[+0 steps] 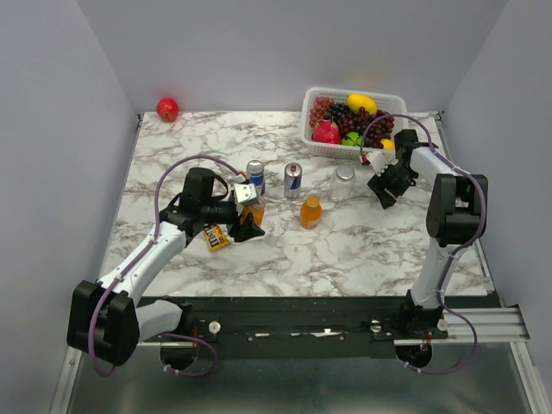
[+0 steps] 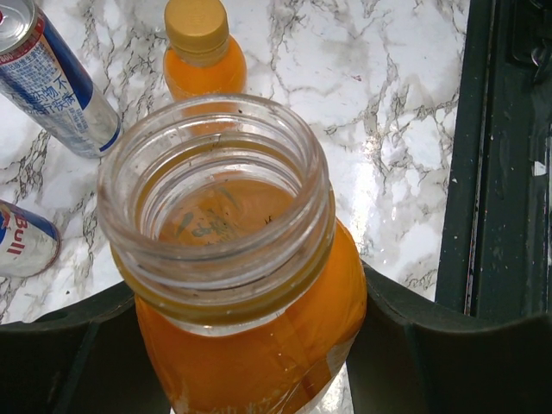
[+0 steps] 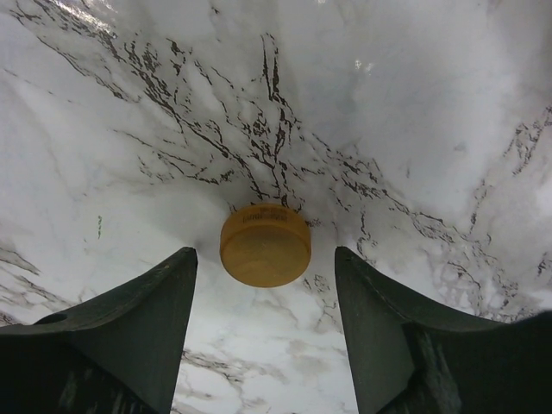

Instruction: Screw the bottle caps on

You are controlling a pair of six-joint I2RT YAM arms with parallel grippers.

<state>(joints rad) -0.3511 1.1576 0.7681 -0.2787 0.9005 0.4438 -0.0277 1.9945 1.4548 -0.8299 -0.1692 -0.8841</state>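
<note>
A stubby bottle [image 2: 246, 336] of orange liquid is held up off the table, uncapped, its clear threaded mouth wide open. My left gripper [image 2: 246, 310] is shut on its body, one dark finger pressed to each side; in the top view that gripper [image 1: 246, 216] is left of centre. A second orange bottle [image 1: 310, 210] stands capped nearby, its orange-gold cap [image 2: 197, 21] on. A loose orange-gold cap [image 3: 265, 246] lies flat on the marble. My right gripper [image 3: 263, 257] hovers open over it, fingers on either side and not touching. A clear jar [image 1: 344, 185] carries a silver lid [image 1: 345, 172].
Two blue-and-silver cans [image 1: 255, 172] [image 1: 293, 179] stand behind the bottles. A white basket [image 1: 307, 129] of fruit sits at the back right, close behind my right gripper [image 1: 385, 186]. A red apple [image 1: 167, 109] lies in the back left corner. A yellow packet [image 1: 216, 236] lies beside the left gripper.
</note>
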